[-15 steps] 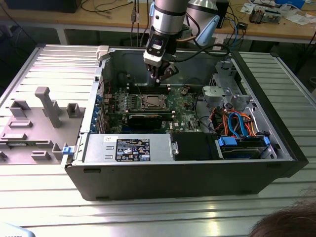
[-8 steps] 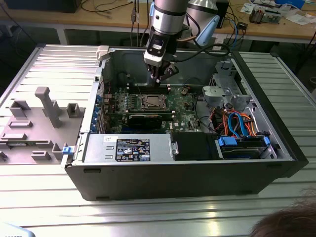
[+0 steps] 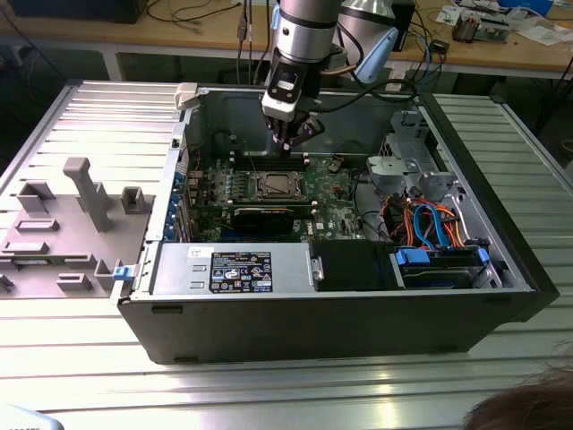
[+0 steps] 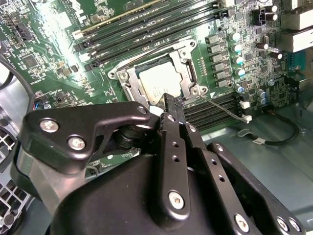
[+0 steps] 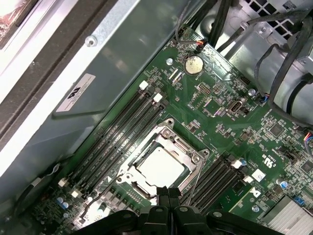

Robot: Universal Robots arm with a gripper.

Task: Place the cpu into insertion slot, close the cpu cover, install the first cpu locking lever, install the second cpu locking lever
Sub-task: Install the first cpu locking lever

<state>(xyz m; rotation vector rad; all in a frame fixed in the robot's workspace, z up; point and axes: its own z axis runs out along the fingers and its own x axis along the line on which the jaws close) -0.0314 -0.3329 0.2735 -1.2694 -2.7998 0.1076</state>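
Inside the open computer case, the cpu (image 3: 276, 185) lies flat in the insertion slot (image 5: 128, 177) on the green board, its pale metal top showing in both wrist views (image 4: 159, 81) (image 5: 161, 167). The silvery cpu cover (image 4: 188, 73) (image 5: 183, 147) lies down around it as a frame. A thin wire lever (image 4: 222, 107) (image 5: 195, 181) sticks out from one corner of the socket; I cannot tell if it is latched. My gripper (image 3: 288, 139) hangs just above the socket's far edge, shut and holding nothing (image 4: 171, 100) (image 5: 169, 192).
Long black memory slots (image 4: 146, 24) (image 5: 122, 132) flank the socket. The case's grey back wall (image 5: 73, 73) stands close behind. A power supply (image 3: 233, 269) and a drive cage with blue and orange cables (image 3: 430, 224) fill the case's front and right. A grey fixture (image 3: 81, 193) sits outside.
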